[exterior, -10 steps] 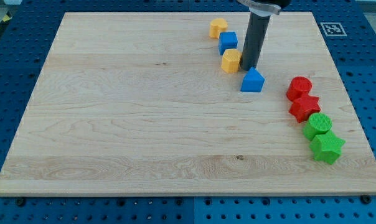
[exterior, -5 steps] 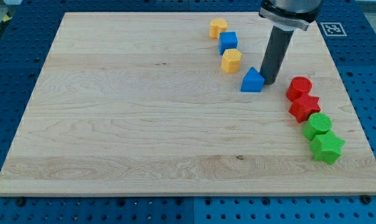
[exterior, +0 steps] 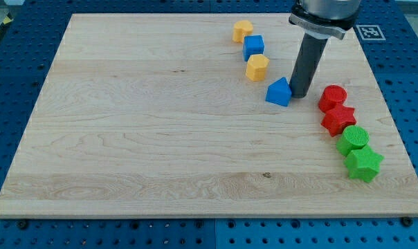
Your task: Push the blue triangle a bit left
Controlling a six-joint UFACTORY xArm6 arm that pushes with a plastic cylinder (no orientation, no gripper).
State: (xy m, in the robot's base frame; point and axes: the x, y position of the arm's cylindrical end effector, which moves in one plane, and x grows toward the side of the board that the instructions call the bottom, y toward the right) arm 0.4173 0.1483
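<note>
My tip [exterior: 298, 95], a bare rod with no jaws, touches the right side of the blue triangle [exterior: 279, 92] just right of the board's middle; push gently straight left.

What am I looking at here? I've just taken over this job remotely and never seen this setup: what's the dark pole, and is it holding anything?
There is one camera view, looking down at a slant on a wooden board set on a blue perforated bench. The dark pole is the robot arm's rod; it has no gripper, so it holds nothing and only pushes. My tip rests on the board right against the blue triangle, on that block's side toward the view's right. Up and to the left lie a yellow hexagon block, a blue cube and another yellow block. At the view's right lie a red cylinder, a red star, a green cylinder and a green star.
</note>
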